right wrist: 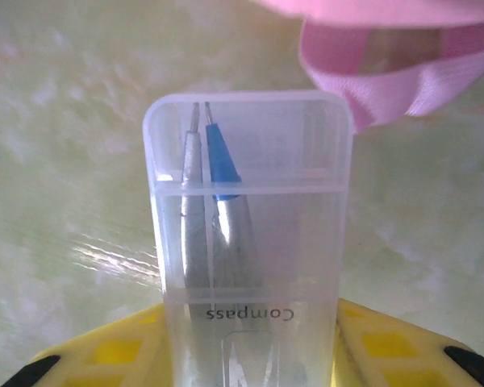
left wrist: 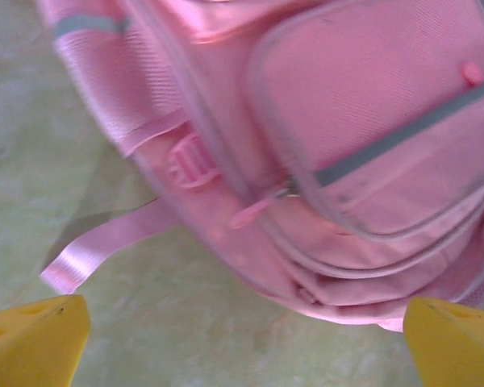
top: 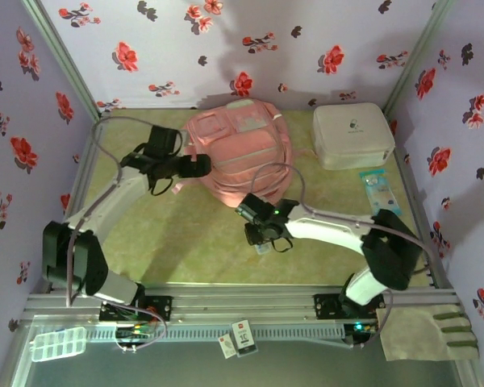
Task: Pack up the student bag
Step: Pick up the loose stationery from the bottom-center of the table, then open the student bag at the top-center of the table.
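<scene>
Tabletop [top: 194,242]: pink, seemingly zipped student bag [top: 238,149]

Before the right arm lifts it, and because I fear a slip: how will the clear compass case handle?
The clear compass case looks like rigid moulded plastic, so probably stiff, not floppy. Its glossy smooth walls may be slippery in the right tool. With just a slim compass inside, it is likely light; flat sides should not roll.

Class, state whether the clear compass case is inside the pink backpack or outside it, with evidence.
Outside. The compass case is gripped by the right gripper over bare table; the student bag lies beside it.
</scene>
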Controlling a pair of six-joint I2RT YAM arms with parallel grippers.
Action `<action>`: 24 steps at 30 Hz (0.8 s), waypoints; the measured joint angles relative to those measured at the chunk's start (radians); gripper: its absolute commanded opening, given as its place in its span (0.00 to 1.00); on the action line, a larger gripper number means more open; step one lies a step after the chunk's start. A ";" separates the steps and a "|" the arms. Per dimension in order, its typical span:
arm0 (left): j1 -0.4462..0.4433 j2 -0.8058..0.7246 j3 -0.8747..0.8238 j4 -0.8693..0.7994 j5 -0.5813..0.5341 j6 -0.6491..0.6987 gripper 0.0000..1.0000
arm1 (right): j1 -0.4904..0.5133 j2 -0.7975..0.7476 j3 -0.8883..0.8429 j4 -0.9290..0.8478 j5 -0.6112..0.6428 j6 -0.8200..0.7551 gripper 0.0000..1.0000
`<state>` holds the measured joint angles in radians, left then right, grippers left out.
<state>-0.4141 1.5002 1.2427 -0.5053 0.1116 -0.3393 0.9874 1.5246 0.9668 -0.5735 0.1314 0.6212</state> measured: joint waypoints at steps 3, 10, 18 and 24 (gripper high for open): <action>-0.082 0.070 0.076 -0.006 -0.019 0.077 0.99 | -0.035 -0.080 -0.051 0.049 0.013 0.012 0.41; -0.242 0.232 0.238 -0.049 -0.093 0.358 0.85 | -0.194 -0.176 -0.137 0.106 0.010 0.018 0.43; -0.300 0.502 0.485 -0.178 -0.190 0.638 0.66 | -0.336 -0.230 -0.190 0.145 -0.076 0.018 0.44; -0.307 0.626 0.625 -0.249 -0.294 0.707 0.43 | -0.362 -0.237 -0.198 0.162 -0.113 0.018 0.44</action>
<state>-0.7208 2.1265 1.8679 -0.7547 -0.1829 0.3676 0.6250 1.2873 0.7692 -0.4114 0.0181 0.6392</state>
